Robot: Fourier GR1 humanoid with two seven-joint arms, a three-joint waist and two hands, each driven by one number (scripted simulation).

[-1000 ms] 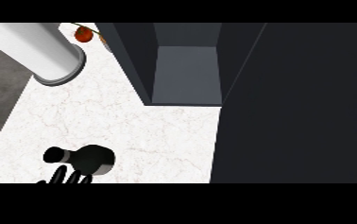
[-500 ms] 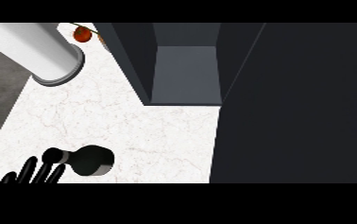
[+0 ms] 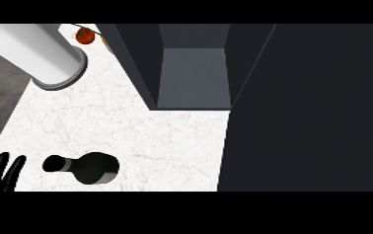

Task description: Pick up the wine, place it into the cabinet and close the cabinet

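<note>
While only a few black fingers (image 3: 10,171) show at the lower left edge, they read as long, fairly straight and spread apart, holding nothing; palm is out of frame. That's the left hand (image 3: 9,175). Right hand not visible anywhere.

Fingers are just beside the wine (image 3: 86,168), apart from it, on the neck side. No contact that I can see.

Wine stands upright on the counter (image 3: 131,129), seen from nearly straight above: small dark cap toward the left, wider dark body to the right. It sits near the counter's front edge, well apart from the cabinet (image 3: 191,75).

Cabinet is open, grey interior facing us, empty as far as I can see. Big dark panel on the right (image 3: 299,109) is probably its door, can't confirm.

Handling guess: glass, so rigid, smooth and slippery, breakable, fairly heavy if full, top-heavy when held by the neck. I'd wrap the body just below the shoulder, thumb opposite the fingers, not the neck. Keep it upright through the move; watch the cabinet's near wall on entry.

Other stuff: white cylinder (image 3: 44,55) standing at upper left, red fruit (image 3: 85,35) behind it by the cabinet's corner. Neither is in the path
</note>
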